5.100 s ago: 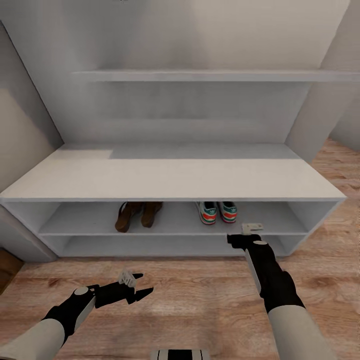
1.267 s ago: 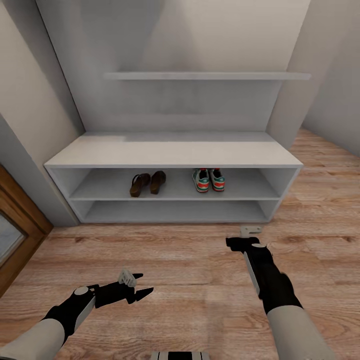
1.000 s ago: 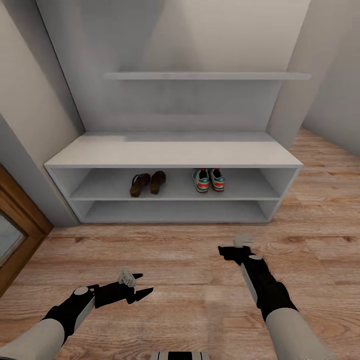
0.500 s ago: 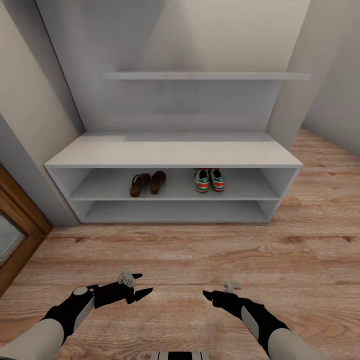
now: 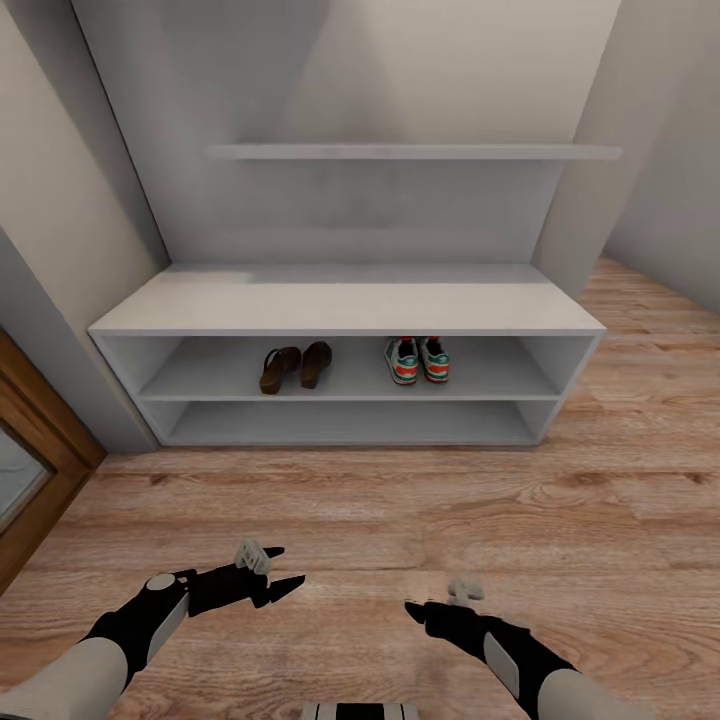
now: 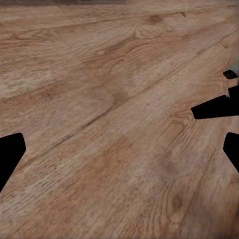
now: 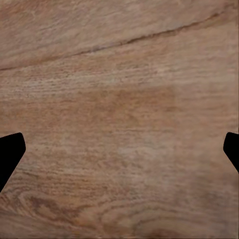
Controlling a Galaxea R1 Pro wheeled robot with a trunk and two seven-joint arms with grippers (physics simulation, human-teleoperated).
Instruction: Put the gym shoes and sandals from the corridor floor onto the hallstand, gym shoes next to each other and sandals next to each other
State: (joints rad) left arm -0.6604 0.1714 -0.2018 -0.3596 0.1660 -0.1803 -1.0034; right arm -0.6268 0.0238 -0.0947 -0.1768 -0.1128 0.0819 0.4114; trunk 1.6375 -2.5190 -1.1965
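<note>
A: So, what is the biggest thing ahead?

B: The corridor floor (image 5: pixel 380 520), light wood-grain planks running across the head view. On it, against the wall, stands the hallstand (image 5: pixel 345 310), wide and low, with a flat top and two open tiers.

A: And the shoes?

B: All four sit on the upper tier. The two sandals (image 5: pixel 295 367) are left of centre, side by side and close together, long axes running front to back, leaning slightly toward each other. Which end is the toe I cannot tell. The two gym shoes (image 5: pixel 418 360) are just right of centre, touching or nearly so, heels with their red-orange tabs facing out, toes pointing to the wall. The pairs stand apart from each other.

A: Anything else?

B: A thin white wall shelf (image 5: pixel 414 152) above, and a brown door frame (image 5: pixel 30 470) at the left edge.

A: The grippers?

B: The left gripper (image 5: pixel 280 568) hangs low over the floor, fingers spread wide, empty. The right gripper (image 5: pixel 430 600) also hangs over bare planks; its wrist view shows fingertips (image 7: pixel 11 152) far apart, holding nothing.
</note>
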